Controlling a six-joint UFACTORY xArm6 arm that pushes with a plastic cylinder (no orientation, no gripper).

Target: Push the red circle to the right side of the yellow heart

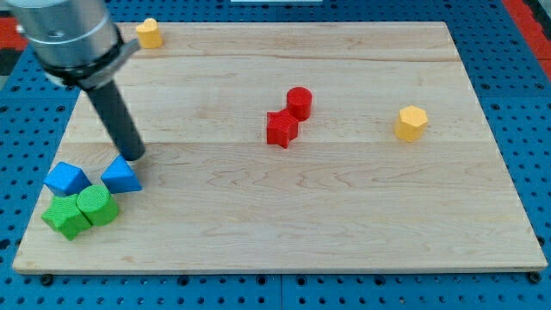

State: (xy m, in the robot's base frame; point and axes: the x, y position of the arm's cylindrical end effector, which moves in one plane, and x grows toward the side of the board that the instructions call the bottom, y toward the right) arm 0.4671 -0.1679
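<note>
red circle [299,102] — upright cylinder mid-board; yellow heart [149,33] — far off at the top-left edge.

Arm enters at the view's top left — a broad cylindrical housing [67,39], brushed grey metal with a darker band along its lower edge. Below it, a straight rod [116,116], dark grey to black, smooth and matte, no markings legible. My tip [135,156] is the rod's plain blunt end — same dark finish, no cap or pad discernible.
</note>
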